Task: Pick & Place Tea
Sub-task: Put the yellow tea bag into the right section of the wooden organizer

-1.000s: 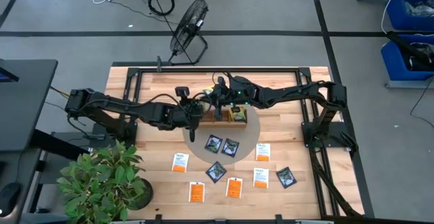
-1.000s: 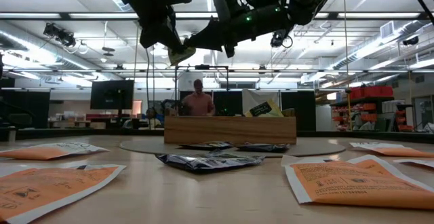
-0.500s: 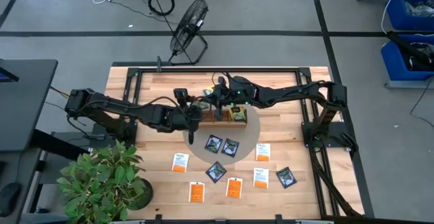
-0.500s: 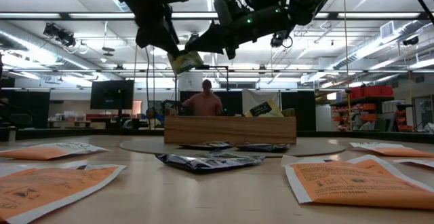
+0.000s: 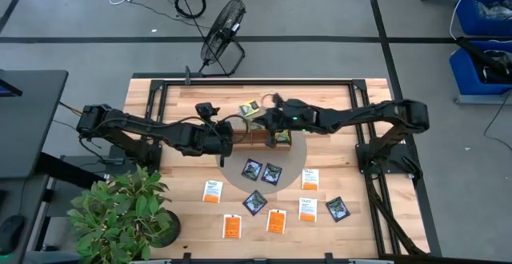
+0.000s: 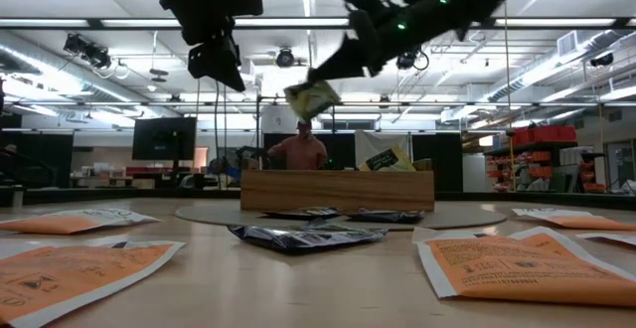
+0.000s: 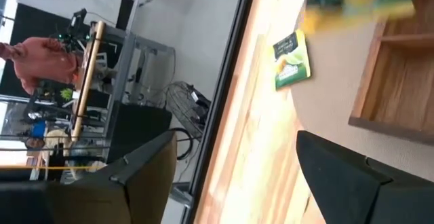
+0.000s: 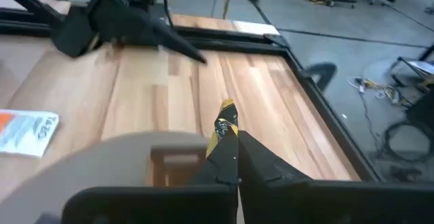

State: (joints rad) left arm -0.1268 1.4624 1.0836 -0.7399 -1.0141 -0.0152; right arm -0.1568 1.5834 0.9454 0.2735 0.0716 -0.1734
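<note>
Left tool [image 6: 217, 62] released, right tool [image 8: 230, 157] pinching packet [image 6: 312, 97]

Two dark, slender jointed arms; the left hand [image 5: 222, 146] and right hand [image 5: 258, 114] end in black tapered fingers [image 8: 268, 170]. A small green light glows on the right arm's wrist, with thin cables alongside

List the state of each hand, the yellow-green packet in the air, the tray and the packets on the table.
Left hand: open, empty, raised.
Right hand: shut on the yellow-green packet.
Yellow-green packet: held in the air above the tray.
Wooden tray: on the table, upright packets inside.
Other packets: lying flat on the table.
</note>
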